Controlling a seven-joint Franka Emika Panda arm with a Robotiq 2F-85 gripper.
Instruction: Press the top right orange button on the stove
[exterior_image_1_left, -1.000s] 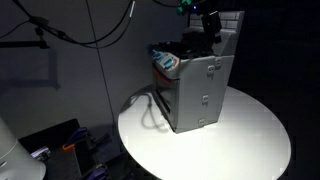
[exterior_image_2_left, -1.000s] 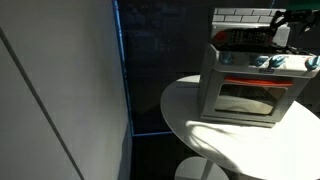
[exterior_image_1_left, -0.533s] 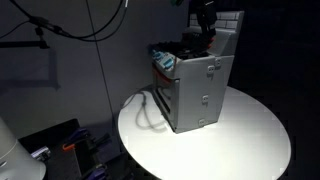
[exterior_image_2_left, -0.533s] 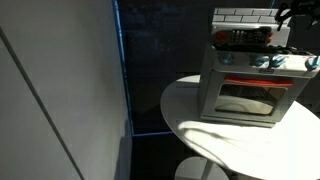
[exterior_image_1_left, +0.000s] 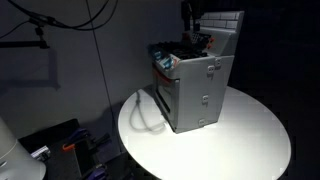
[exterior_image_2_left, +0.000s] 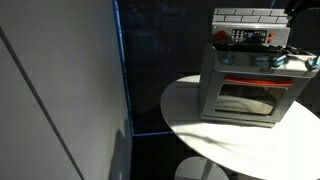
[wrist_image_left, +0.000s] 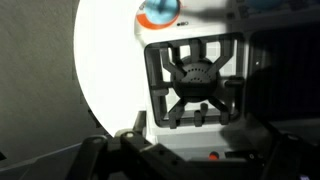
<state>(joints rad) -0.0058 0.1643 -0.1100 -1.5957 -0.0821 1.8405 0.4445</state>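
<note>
The small grey stove (exterior_image_1_left: 200, 88) stands on a round white table, and it shows in both exterior views (exterior_image_2_left: 255, 85). Its white tiled back panel (exterior_image_1_left: 229, 24) rises behind the dark cooktop (wrist_image_left: 195, 78). A strip of controls (exterior_image_2_left: 250, 37) runs below the tiles. One small orange-red button (wrist_image_left: 212, 155) shows in the wrist view. My gripper (exterior_image_1_left: 190, 14) hangs above the cooktop, clear of the stove, and barely shows at a frame corner (exterior_image_2_left: 303, 6). Its dark fingers (wrist_image_left: 195, 160) sit apart at the bottom of the wrist view, holding nothing.
The round white table (exterior_image_1_left: 250, 135) carries the stove. A blue and orange round thing (wrist_image_left: 158, 12) sits on the stove's far end (exterior_image_1_left: 165, 62). A cable's shadow (exterior_image_1_left: 150, 110) loops on the table beside the stove. Dark cables hang behind (exterior_image_1_left: 95, 20). A tall pale panel (exterior_image_2_left: 60, 90) stands nearby.
My gripper has risen away from the stove's back panel and drifted sideways over the cooktop. The stove has not moved.
</note>
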